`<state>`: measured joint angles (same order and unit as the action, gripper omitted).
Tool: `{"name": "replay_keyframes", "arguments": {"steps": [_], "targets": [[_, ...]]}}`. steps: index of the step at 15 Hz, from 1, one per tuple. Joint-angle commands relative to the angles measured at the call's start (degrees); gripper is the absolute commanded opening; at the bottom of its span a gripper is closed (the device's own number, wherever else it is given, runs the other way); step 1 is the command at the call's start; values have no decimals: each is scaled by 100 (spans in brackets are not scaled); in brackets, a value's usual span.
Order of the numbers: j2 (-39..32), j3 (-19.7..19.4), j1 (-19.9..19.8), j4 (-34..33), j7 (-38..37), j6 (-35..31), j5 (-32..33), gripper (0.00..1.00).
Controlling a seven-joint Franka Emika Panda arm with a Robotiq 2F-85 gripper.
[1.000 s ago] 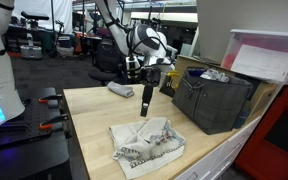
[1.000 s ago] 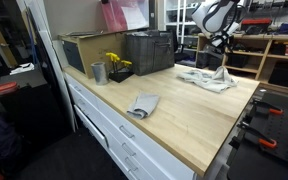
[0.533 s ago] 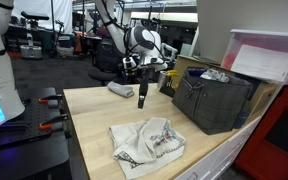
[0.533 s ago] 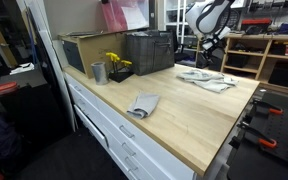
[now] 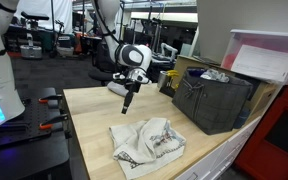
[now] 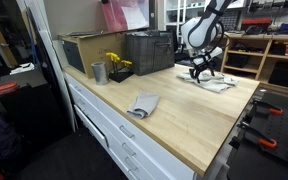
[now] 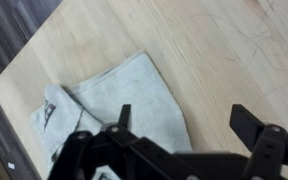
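A white cloth with a dark pattern (image 5: 147,142) lies crumpled on the wooden table (image 5: 89,120), near its front edge. In an exterior view it is the pale heap (image 6: 213,83) at the far end of the table. My gripper (image 5: 127,104) hangs open above the bare wood, just past the cloth's edge, and holds nothing. In the wrist view the cloth (image 7: 104,100) spreads under the left finger (image 7: 124,114), while the right finger (image 7: 250,122) is over bare wood. The gripper (image 7: 184,125) is empty there too.
A folded grey cloth (image 5: 120,89) lies at the table's far side, seen nearer in an exterior view (image 6: 143,104). A dark basket (image 5: 216,98) stands beside the patterned cloth. A metal cup (image 6: 99,72), yellow flowers (image 6: 116,62) and a dark crate (image 6: 149,52) line the wall.
The gripper opened and let go of the patterned cloth, which dropped onto the table. The gripper then tilted and moved down and across, close to the cloth.
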<state>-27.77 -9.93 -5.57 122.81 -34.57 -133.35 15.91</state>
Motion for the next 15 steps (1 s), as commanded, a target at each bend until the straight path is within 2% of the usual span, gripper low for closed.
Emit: {"name": "replay_keyframes", "arguments": {"steps": [1, 5, 8, 15], "targets": [[-245, -109, -39, -8, 493, -336, -463, 100], [-273, -156, -68, -84, 911, -621, -875, 100], [-389, -166, -84, -178, 1237, -549, -1063, 100], [-795, -413, 138, -268, 1158, -302, -833, 100]]}}
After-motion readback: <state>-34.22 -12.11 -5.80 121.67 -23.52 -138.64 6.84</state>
